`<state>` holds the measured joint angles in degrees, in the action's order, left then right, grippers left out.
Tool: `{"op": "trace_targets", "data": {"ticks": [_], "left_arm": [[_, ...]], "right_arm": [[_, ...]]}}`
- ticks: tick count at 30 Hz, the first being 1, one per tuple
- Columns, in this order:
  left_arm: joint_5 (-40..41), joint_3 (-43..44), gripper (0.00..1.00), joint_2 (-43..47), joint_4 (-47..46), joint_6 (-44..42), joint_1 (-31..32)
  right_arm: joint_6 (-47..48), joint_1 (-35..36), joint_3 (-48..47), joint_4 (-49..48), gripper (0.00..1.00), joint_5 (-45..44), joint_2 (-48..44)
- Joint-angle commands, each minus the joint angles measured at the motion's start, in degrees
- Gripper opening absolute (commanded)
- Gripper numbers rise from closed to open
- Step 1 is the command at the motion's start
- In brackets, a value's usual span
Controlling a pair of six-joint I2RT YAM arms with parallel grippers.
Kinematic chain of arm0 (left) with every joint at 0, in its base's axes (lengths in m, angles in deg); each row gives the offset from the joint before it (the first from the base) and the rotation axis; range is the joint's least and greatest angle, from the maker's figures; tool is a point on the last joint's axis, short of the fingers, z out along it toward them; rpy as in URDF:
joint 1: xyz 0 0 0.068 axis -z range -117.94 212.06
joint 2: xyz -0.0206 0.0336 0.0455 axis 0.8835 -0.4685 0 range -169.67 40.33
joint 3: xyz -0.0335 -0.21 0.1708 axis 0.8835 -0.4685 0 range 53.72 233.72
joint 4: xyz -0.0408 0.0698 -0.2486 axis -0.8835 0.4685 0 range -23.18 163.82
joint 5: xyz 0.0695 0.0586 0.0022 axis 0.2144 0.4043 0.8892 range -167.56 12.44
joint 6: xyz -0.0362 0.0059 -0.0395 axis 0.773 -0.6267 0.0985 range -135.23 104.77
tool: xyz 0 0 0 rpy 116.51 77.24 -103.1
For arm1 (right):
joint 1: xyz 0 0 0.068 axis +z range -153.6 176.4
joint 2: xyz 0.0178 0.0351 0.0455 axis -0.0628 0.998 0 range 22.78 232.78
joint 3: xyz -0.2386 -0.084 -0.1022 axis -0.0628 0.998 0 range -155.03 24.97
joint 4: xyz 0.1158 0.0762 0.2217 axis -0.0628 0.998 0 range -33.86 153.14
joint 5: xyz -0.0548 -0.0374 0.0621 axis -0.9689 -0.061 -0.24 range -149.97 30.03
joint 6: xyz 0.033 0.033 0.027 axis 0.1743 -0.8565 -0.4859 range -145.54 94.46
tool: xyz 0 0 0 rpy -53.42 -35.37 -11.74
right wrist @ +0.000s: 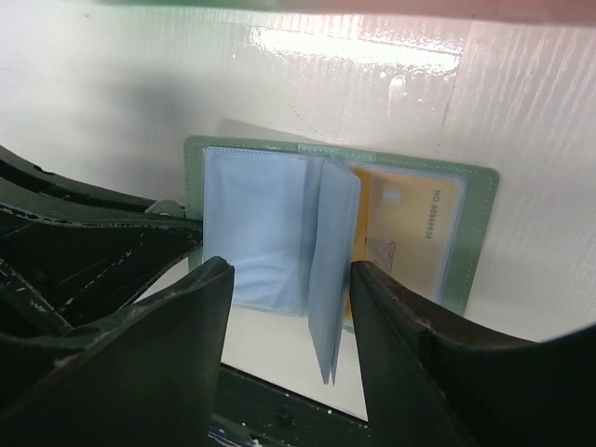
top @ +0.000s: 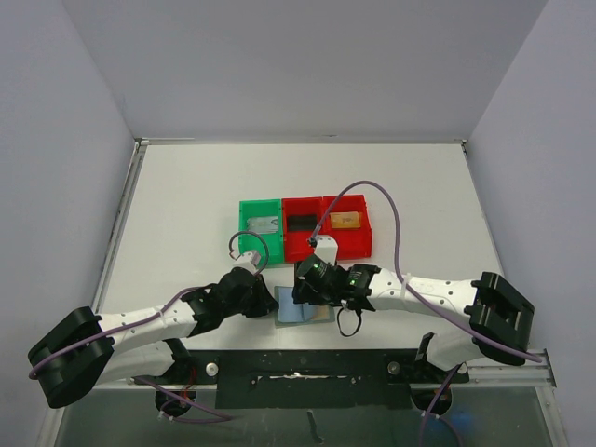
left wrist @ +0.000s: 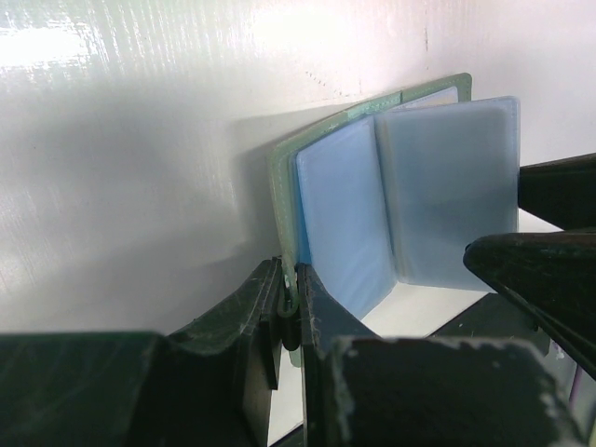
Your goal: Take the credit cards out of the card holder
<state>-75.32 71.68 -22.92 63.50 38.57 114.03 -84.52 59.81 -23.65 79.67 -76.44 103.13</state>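
Observation:
The card holder lies open near the table's front edge, with a green cover and pale blue plastic sleeves. My left gripper is shut on the edge of its green cover, at the holder's left side. My right gripper hangs open over the sleeves. One sleeve page stands upright between its fingers, close to the right one. A gold credit card shows in the right-hand pocket under clear plastic.
Behind the holder stand three bins in a row: a green bin with a silver-grey card, a red bin with a black card, and a red bin with a gold card.

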Motion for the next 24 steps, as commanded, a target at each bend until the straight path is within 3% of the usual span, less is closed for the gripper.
{"op": "trace_targets", "data": {"ticks": [1,13,24], "left_arm": [[-1.1,1.5,0.00,0.0,-3.1,0.1,-0.1],[-1.0,1.5,0.00,0.3,-2.9,0.2,0.0],[-0.7,1.3,0.00,0.7,-2.7,0.2,0.0]], "right_arm": [[1.1,0.0,-1.8,-0.3,0.54,0.1,0.7],[-4.1,0.2,-6.9,13.0,0.63,-7.9,6.9],[-3.7,0.2,-7.2,10.8,0.65,-6.6,10.5]]}}
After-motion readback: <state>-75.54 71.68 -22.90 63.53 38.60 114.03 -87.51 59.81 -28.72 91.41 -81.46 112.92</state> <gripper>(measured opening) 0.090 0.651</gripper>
